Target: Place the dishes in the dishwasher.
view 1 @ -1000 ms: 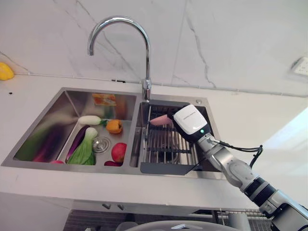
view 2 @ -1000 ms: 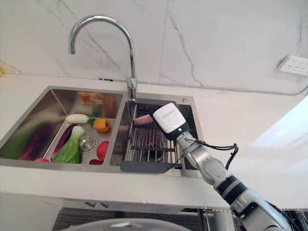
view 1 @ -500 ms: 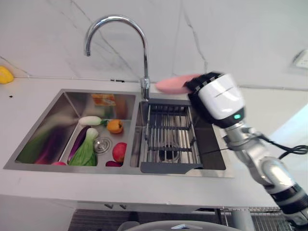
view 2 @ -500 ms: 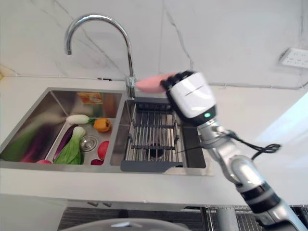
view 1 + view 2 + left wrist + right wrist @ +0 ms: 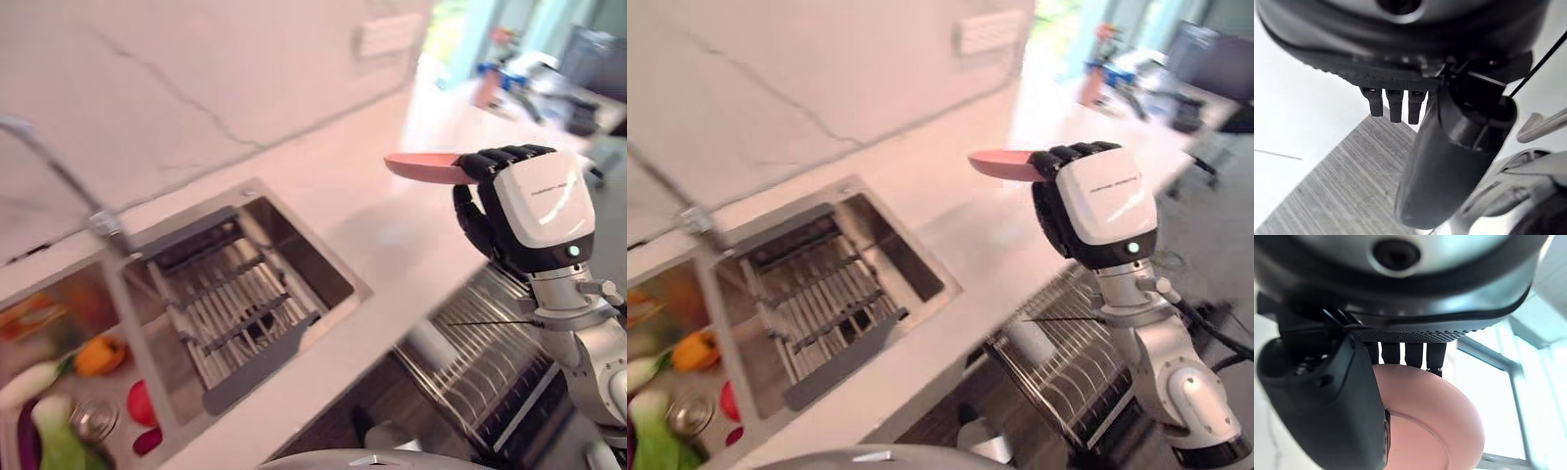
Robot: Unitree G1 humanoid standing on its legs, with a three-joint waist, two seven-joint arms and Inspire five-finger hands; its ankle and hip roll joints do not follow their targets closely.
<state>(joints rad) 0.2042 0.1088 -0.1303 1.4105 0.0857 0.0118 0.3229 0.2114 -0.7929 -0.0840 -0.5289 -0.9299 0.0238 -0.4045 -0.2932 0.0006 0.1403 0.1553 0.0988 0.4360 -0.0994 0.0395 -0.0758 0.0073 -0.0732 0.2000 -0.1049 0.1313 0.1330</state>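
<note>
Between right hand [image 5: 509, 211] fingers and thumb, pink plate [image 5: 421, 166]

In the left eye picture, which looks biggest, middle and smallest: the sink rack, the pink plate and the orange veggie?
1. Sink rack: biggest.
2. Pink plate, pinched in the right robot hand; it sits edge-on and nearer the camera, so its look misleads.
3. Orange vegetable: smallest.

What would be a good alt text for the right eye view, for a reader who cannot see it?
The robot's right hand holds a pink plate level above a white counter. An open dishwasher rack is below it, and a steel sink is off to the left.
</note>
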